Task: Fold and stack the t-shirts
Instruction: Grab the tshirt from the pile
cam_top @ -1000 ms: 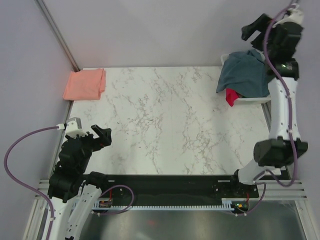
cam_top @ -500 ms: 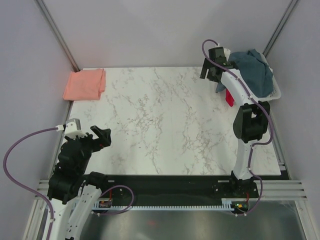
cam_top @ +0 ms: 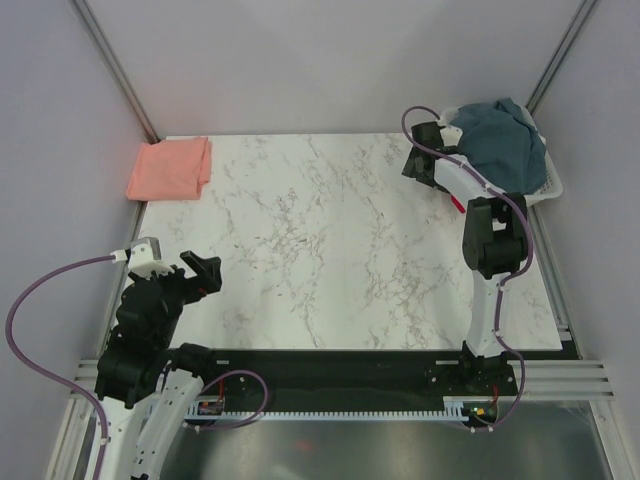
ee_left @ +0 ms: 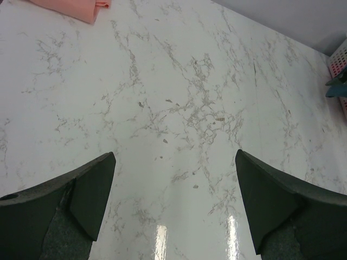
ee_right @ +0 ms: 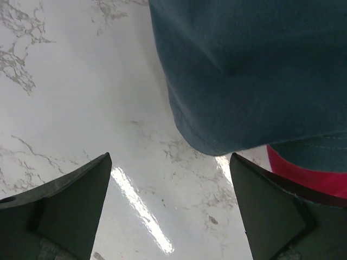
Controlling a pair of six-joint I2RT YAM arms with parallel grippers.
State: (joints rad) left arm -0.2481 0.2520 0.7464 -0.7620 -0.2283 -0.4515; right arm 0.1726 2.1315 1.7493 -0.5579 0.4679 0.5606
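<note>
Currently, with the salmon-pink t-shirt (cam_top: 170,168) lying folded at the far left corner, the right gripper (cam_top: 421,160), jaws spread and empty, hovers beside the slate-blue t-shirt (cam_top: 500,145) heaped in the far-right basket (cam_top: 552,186), apparently to fetch it, which next calls for pinching its overhanging hem.

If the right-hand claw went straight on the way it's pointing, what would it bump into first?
Probably the dark blue shirt hanging just ahead of the right gripper; depth is unclear, so it might touch the table first.
</note>
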